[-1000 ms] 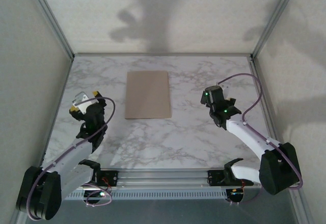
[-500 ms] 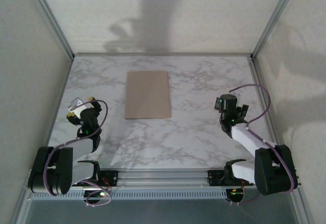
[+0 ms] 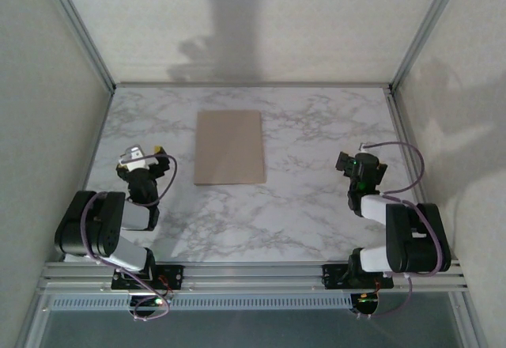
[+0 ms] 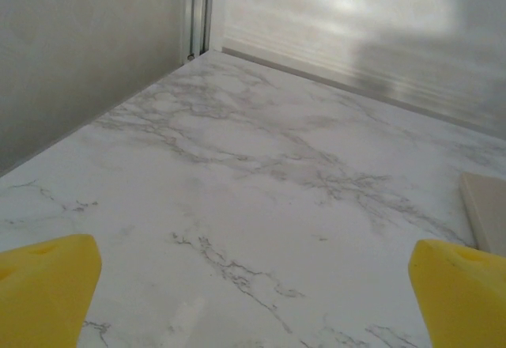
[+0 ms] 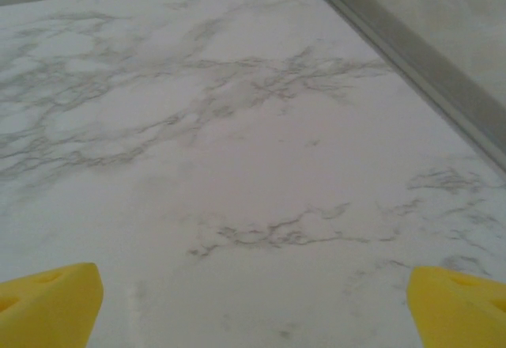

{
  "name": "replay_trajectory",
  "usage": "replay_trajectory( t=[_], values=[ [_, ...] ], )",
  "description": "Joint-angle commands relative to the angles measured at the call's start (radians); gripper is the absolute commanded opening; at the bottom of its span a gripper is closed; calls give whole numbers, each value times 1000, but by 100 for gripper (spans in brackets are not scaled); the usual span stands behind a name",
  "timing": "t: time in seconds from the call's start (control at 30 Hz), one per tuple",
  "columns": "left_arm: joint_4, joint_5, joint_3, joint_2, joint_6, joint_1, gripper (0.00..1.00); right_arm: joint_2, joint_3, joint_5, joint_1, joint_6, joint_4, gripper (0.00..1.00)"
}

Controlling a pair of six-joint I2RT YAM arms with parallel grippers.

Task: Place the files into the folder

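Top external: folder (image 3: 229, 147) lies between left claw (image 3: 146, 155) and right claw (image 3: 360, 160), both gaping empty.

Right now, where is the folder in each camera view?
Top external: folder lies flat, centre-left on the marble table, toward the back.
Left wrist: its tan corner at the right edge.
Right wrist: marble table and the right wall rail ahead.
Shared landmark: the veined marble table.
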Motion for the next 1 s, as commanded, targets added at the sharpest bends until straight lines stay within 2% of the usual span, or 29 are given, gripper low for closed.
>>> replay_trajectory(
  t=[0.0, 0.1, 0.13, 0.97],
  values=[
    [103, -22, -2, 13, 1, 5, 100, 57, -10, -120, -4, -34, 170, 99],
    [102, -17, -5, 8, -3, 11, 100, 143, 24, -205, 1, -78, 194, 99],
    [95, -16, -1, 10, -1, 10, 100, 137, 42, -189, 19, -96, 146, 99],
    [81, -24, 8, 11, 4, 4, 100, 140, 36, -192, 20, -98, 161, 99]
  ],
)
